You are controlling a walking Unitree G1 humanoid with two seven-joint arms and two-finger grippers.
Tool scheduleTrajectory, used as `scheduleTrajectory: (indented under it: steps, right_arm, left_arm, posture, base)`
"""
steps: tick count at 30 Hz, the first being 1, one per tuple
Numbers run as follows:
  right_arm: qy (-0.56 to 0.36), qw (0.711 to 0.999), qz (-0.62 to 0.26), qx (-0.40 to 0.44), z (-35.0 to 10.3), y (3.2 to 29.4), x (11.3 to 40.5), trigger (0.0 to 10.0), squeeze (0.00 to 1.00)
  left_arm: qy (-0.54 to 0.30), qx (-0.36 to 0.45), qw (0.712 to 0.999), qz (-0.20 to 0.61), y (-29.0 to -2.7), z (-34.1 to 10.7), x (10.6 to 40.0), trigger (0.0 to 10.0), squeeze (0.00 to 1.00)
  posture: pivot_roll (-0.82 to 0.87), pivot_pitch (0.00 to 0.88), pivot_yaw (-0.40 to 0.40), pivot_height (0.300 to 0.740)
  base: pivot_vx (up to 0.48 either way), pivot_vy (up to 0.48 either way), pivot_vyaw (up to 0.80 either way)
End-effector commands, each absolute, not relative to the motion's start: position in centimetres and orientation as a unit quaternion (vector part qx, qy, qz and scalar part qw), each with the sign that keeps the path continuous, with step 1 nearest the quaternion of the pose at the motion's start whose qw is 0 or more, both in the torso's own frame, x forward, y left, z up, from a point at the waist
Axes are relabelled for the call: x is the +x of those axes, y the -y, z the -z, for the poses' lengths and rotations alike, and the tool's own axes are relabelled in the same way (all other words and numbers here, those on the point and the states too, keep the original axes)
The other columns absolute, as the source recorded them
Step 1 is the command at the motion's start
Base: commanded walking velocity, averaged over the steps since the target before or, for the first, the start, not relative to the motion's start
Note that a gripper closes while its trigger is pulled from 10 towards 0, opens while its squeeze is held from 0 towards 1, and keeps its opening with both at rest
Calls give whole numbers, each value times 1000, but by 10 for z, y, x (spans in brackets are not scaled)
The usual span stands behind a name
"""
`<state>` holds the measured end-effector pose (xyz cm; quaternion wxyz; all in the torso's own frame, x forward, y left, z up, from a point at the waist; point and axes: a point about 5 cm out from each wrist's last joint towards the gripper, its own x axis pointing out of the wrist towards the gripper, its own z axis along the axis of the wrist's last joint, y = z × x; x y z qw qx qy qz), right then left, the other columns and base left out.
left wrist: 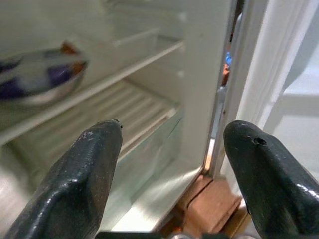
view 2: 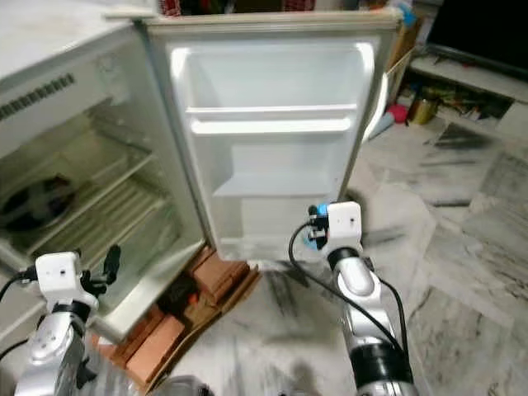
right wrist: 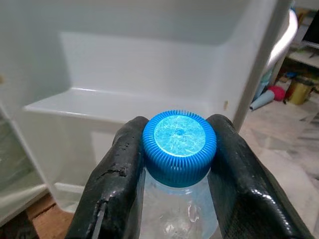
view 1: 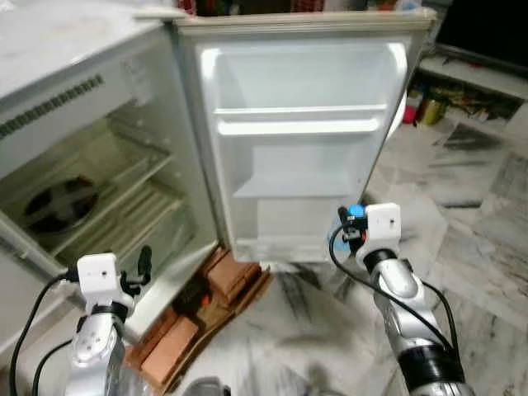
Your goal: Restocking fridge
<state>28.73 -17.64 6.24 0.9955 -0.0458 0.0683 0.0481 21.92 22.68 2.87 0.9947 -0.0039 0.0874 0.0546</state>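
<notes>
Before the fridge: the robot stands at the open fridge (view 1: pixel 99 157), its door (view 1: pixel 301 140) swung wide so the door shelves face it.
Right gripper (right wrist: pixel 172 164): fingers pinch a bottle (right wrist: pixel 179 214) just under its blue cap (right wrist: pixel 179 142), one finger on each side of the neck; holding it by the neck probably keeps it hanging upright for setting down.
Bottle position: held in the air near the door's lower edge, in front of the door shelf (right wrist: pixel 114 104) and apart from it; the clear body hangs below the fingers.
Left gripper (left wrist: pixel 172 149): fingers spread wide, holding nothing, pointed at the fridge's lower racks near the hinge-side edge, likely kept clear of the door.
Bowl (left wrist: pixel 37 77): sits on an upper rack inside, well apart from both grippers.
Bricks (view 1: pixel 235 276): prop the fridge's front corner off the floor (view 1: pixel 478 223).
Step, as I judge it: carrying the bottle towards a door shelf, not yet placed.
</notes>
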Motion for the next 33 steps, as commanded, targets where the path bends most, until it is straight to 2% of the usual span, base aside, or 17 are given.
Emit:
scheduleTrajectory:
  steps: [1, 6, 15, 26, 33]
  right_arm:
    - [-53, 997, -27, -55, -71, 190, 290, 10000, 0]
    - [-57, 996, -26, -57, -69, 191, 290, 10000, 0]
    - [-59, 996, -26, -59, -68, 191, 290, 10000, 0]
    - [-69, 996, -28, -58, -65, 190, 289, 10000, 0]
    - [-92, 994, -60, -22, -57, 179, 286, 10000, 0]
  left_arm:
    - [-85, -6, 996, -39, -218, -29, 222, 10000, 0]
    - [-90, -9, 995, -40, -218, -28, 222, 10000, 0]
    - [-91, -9, 995, -39, -218, -28, 222, 10000, 0]
    - [-93, -10, 995, -37, -216, -27, 222, 10000, 0]
    - [-94, -9, 995, -38, -216, -28, 222, 10000, 0]
  posture:
    - [90, 0, -14, 740]
    - [89, 0, -14, 740]
    - [90, 0, -13, 740]
    - [89, 0, -12, 740]
    - [94, 2, -9, 740]
  base:
    - [424, 0, 0]
    - [395, 0, 0]
    - [315, 356, 0]
    - [0, 0, 0]
    - [0, 0, 0]
